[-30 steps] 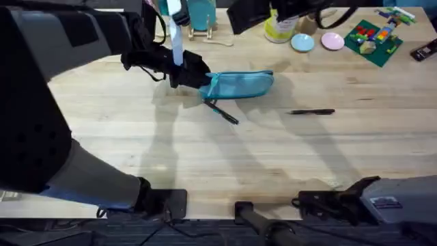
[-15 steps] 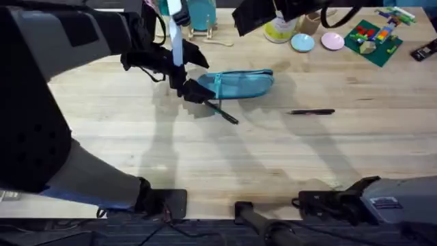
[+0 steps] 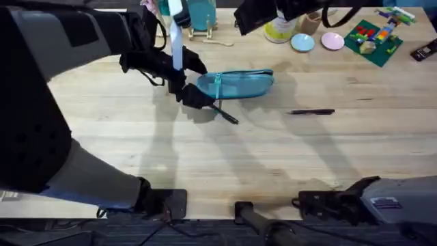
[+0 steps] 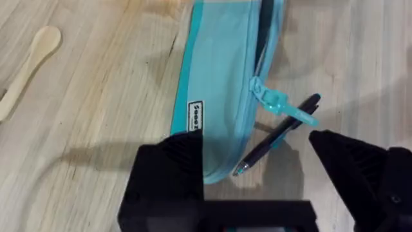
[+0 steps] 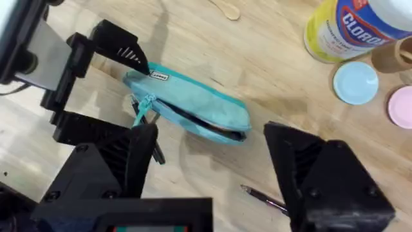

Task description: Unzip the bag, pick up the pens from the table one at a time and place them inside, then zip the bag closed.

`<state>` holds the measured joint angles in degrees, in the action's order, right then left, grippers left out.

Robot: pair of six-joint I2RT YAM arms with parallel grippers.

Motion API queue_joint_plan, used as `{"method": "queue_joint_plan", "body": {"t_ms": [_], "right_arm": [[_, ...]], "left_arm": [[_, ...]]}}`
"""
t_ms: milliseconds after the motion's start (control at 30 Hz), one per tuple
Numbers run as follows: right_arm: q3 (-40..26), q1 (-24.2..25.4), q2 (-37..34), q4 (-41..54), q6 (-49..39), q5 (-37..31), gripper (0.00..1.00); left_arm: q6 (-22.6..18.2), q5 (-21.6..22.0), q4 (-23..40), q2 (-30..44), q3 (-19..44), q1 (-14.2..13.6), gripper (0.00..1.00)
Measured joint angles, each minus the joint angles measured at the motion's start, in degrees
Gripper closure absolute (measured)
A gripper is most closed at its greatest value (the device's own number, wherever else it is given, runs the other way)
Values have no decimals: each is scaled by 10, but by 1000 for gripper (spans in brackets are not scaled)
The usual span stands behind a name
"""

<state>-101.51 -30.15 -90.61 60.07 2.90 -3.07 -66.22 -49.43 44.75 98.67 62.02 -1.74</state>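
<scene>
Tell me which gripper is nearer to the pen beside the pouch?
Left. The left gripper is open right over that pen at the pouch end; the right gripper hovers open, higher above.

Pretty even, bright light from above – soft shadows fall on the table (image 3: pixel 273 150) just in front of the bag (image 3: pixel 239 83). The left arm near the overhead lens is big, dark, blurry. Wrist views are a bit soft – no harsh glare.
</scene>
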Motion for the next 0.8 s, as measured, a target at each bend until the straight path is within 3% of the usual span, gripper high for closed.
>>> {"method": "queue_joint_plan", "body": {"t_ms": [167, 367, 533, 800], "right_arm": [[0, 0, 0, 0, 0, -6, 4], [0, 0, 0, 0, -19, -8, 4], [0, 0, 0, 0, -33, -8, 4], [0, 8, 0, 0, -78, -8, 4]], "left_arm": [[28, -1, 3, 0, 0, 5, 8], [83, 0, 6, -8, 0, 40, 7], [119, -5, 10, -80, 0, 69, 7], [131, -20, 72, -201, 0, 66, 7]]}}
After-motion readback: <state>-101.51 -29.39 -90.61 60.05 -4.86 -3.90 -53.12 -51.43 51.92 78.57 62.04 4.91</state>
